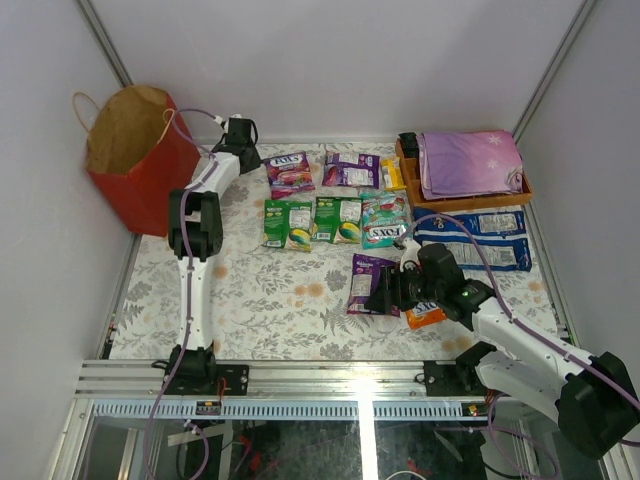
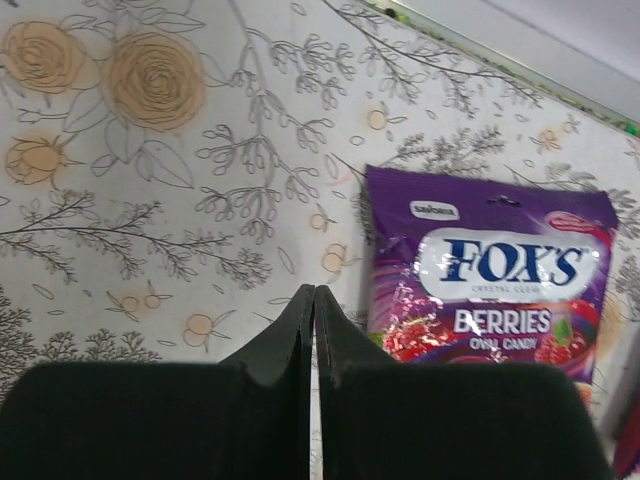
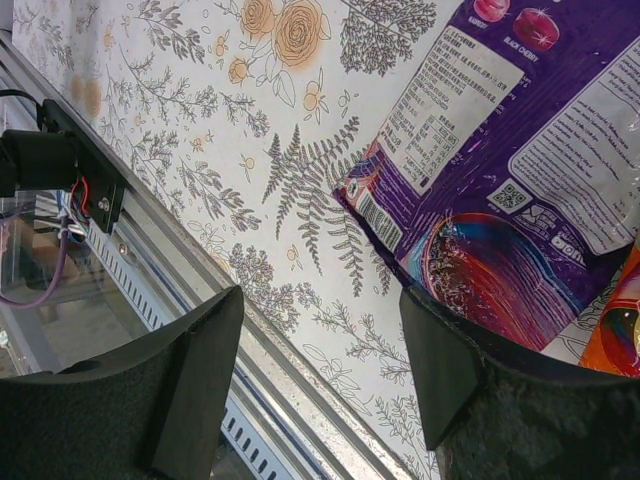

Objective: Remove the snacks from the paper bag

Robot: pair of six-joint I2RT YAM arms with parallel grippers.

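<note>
Roughly ten snack packets (image 1: 338, 218) lie flat in rows on the flowered desk (image 1: 260, 300), well apart from the red paper bag (image 1: 140, 170), which stands open at the far left corner. Whether anything is left inside it cannot be told. The left tool (image 2: 314, 295) hovers pinched shut and empty just beside the FOX'S Berries packet (image 2: 490, 290). The right tool (image 3: 320, 300) is spread wide with nothing in it, by the lower edge of a face-down purple packet (image 3: 500, 150). These packets look light, glossy and likely slippery, with loose sweets shifting inside. A crimped end seam probably gives the firmest hold. The bag seems flimsy and apt to tip.
</note>
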